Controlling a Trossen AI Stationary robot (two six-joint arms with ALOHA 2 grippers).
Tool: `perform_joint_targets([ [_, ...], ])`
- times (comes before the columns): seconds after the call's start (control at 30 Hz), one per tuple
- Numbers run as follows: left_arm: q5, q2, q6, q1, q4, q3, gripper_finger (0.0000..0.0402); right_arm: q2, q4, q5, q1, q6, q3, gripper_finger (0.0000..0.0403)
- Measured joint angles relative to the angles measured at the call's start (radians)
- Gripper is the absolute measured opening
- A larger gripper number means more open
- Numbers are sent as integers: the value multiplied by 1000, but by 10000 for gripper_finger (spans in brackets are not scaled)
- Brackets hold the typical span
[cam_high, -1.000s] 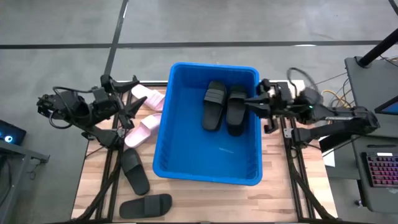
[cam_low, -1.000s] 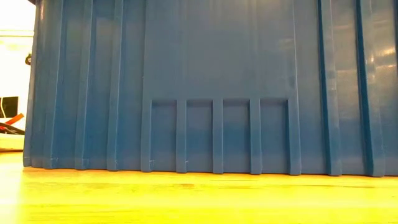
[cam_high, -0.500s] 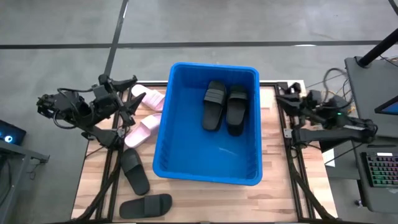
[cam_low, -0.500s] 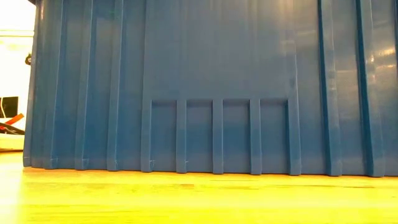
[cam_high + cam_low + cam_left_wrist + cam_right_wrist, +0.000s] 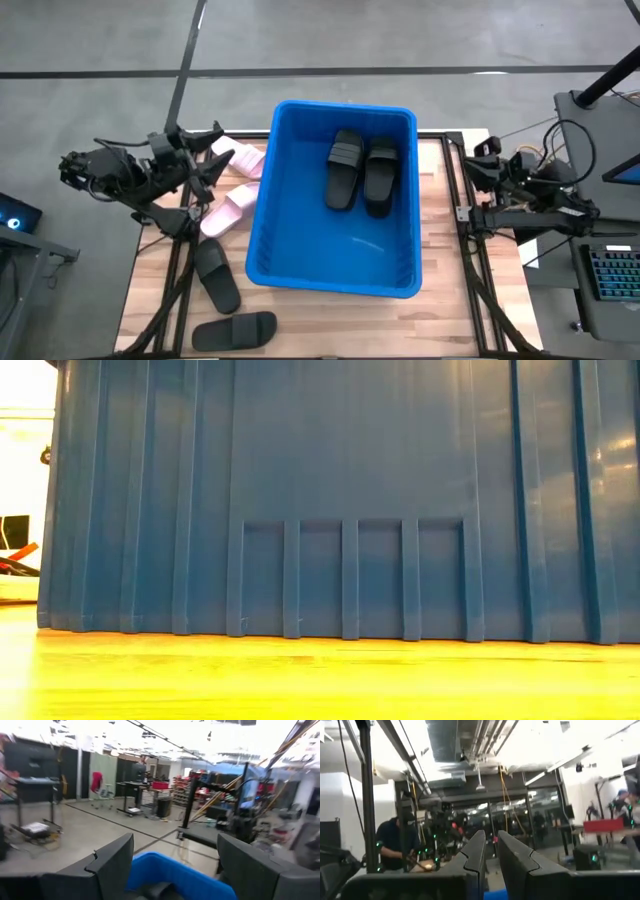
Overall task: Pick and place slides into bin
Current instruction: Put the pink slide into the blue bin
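Observation:
The blue bin (image 5: 300,215) stands on the middle of the wooden table; its near wall (image 5: 340,510) fills the low view. Two black slides (image 5: 346,168) (image 5: 381,176) lie side by side on its floor at the far end. Left of the bin two pink slides (image 5: 238,157) (image 5: 230,208) rest on the table, and two more black slides (image 5: 217,275) (image 5: 235,330) lie toward the near left corner. My left gripper (image 5: 215,175) hovers open over the pink slides, the bin's rim (image 5: 170,875) showing between its fingers. My right gripper (image 5: 472,160) is shut and empty at the table's right edge.
Dark frame struts run along both sides of the table (image 5: 440,320). A desk with a keyboard (image 5: 612,275) stands off the right edge. A person (image 5: 395,845) shows in the room beyond, in the right wrist view. Bare wood lies between the bin and the right struts.
My right gripper has drawn back from over the bin's far right part toward the table's right edge and sunk a little, staying shut and empty. My left gripper has rolled about its own axis in place. The slides have not moved.

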Motion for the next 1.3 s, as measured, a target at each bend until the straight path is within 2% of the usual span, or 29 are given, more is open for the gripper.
perform_joint_targets([
  [0.13, 17, 5, -30, 0, -1, 0, 271, -18, -30, -20, 0, 60, -19, 43],
  [0.57, 25, 157, -208, 0, -5, 5, 271, -88, -38, 10, 0, 20, -74, 43],
  [0.63, -23, 163, -211, 0, 3, 5, 271, -95, -37, 10, 0, 22, -67, 43],
  [0.8, -357, 172, -238, 2, 2, 5, 271, -107, -40, 11, 0, 19, -59, 43],
  [0.87, -442, 168, -268, 3, 4, 5, 271, -104, -49, 10, 0, 22, -51, 43],
  [1.1, -514, 148, -422, 33, 12, 5, 271, -99, -97, 21, 0, 30, -31, 43],
  [1.2, -572, 146, -362, 56, 42, 13, 271, -99, -97, 30, 0, 30, -31, 43],
  [1.27, -536, 141, -266, 79, 59, 30, 271, -99, -97, 29, 0, 30, -31, 43],
  [1.3, -481, 138, -225, 95, 67, 42, 271, -98, -97, 29, 0, 30, -31, 43],
])
